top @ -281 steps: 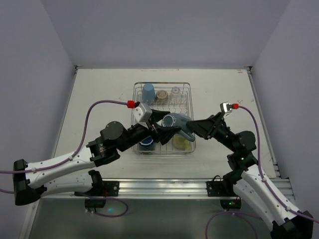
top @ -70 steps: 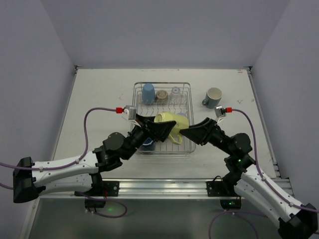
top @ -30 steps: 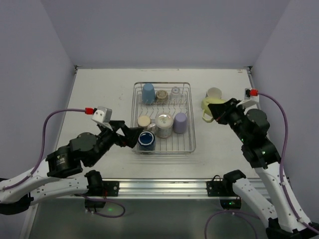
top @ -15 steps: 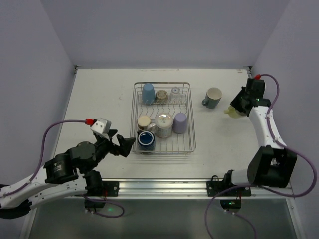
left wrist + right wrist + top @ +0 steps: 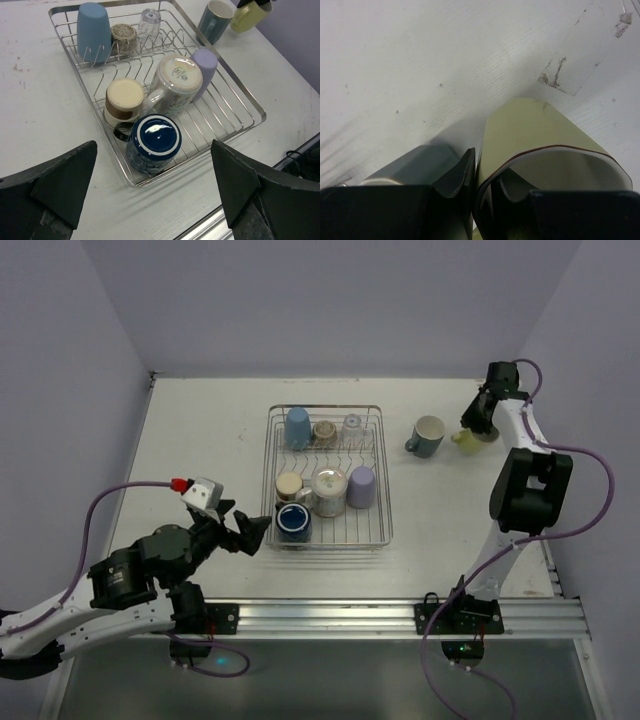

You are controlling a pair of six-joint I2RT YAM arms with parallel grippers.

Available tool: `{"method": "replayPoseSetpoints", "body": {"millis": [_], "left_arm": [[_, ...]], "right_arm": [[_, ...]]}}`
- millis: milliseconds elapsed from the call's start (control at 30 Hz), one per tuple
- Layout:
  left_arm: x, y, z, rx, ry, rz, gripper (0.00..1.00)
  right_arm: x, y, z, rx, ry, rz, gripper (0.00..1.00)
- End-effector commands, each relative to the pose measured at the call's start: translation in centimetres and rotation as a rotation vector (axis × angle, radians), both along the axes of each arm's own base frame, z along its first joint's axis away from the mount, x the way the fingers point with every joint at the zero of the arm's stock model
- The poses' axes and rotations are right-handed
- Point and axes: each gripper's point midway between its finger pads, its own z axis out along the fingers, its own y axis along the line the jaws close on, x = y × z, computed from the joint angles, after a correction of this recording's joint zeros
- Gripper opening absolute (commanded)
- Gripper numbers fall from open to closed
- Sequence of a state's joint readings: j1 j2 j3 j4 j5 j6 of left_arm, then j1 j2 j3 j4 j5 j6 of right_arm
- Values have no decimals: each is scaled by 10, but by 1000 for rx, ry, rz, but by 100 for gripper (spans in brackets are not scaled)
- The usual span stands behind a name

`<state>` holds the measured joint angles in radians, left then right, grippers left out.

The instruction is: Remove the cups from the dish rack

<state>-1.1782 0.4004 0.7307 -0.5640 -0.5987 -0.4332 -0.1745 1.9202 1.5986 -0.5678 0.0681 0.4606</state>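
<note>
The left arm lies low over the near left of the white worktop (image 5: 200,430), its forearm angled toward the rectangular silver wire dish rack (image 5: 375,520). The left fingers (image 5: 55,185) are spread wide, grasping nothing, just short of the rack's near corner.

Seven cups sit mouth-down in the rack. At the near end is a dark blue cup (image 5: 152,142). Behind it are a cream cup with a brown band (image 5: 124,100), a pale mug (image 5: 175,82) tipped with its base facing up, and a lavender cup (image 5: 204,67). Along the far end stand a light blue tumbler (image 5: 93,30), a small beige cup (image 5: 123,37) and a clear glass (image 5: 149,21).

To the right of the rack, a grey-teal mug (image 5: 428,435) stands upright on the worktop, mouth up. Just beyond it, the right arm is stretched to the far right edge. The right fingers (image 5: 452,177) are clenched on the rim of a yellow-green cup (image 5: 535,135), one inside the rim and one outside. The cup's long axis is tilted well away from upright. Whether its base touches the worktop cannot be told.
</note>
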Motion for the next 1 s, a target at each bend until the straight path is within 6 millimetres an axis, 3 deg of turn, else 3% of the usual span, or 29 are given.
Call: {"method": "replayPoseSetpoints", "body": {"millis": [0,233,333,533,600,667,700,767,800,867,900,967], "left_arm": [[2,-2,2,22,-21,-5,100],[6,-4,-4,54,-10,6,100],[8,-6,-7,64,-4,9,100],[12,-12,-18,112,18,13,100],[13,-15,-22,134,30,8,100],[14,-22,-30,165,55,-2,100],[14,-29,-35,188,76,-19,100],[10,-41,-42,203,115,-62,100],[10,-49,-51,232,143,-79,100],[8,-59,-54,246,178,-100,100],[9,-63,-66,292,210,-94,100],[11,-68,-70,309,227,-79,100]], "right_arm": [[15,-14,13,-64,-12,-3,2],[15,-9,-12,-31,33,4,9],[14,-10,-9,-30,28,0,22],[13,1,39,-4,-79,29,58],[9,6,63,7,-136,36,65],[4,10,73,18,-168,41,73],[-1,11,89,20,-206,30,75],[-8,19,92,43,-235,47,81],[-15,22,110,45,-282,49,82],[-27,28,113,58,-320,56,89],[-33,32,118,71,-348,58,92],[-53,53,139,115,-473,120,99]]}}
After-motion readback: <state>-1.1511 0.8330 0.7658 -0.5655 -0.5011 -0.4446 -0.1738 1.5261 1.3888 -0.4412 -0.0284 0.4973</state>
